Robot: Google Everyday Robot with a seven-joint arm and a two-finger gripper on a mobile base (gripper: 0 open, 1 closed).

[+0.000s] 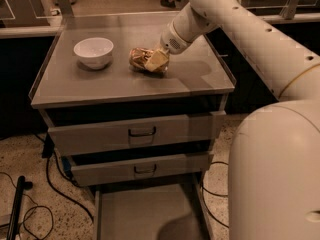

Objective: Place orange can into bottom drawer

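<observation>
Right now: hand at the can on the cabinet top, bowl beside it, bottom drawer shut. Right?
Not quite. The camera view shows the bottom drawer pulled open, not shut. The rest holds: the hand is at the can on the cabinet top, with the bowl beside it.
</observation>
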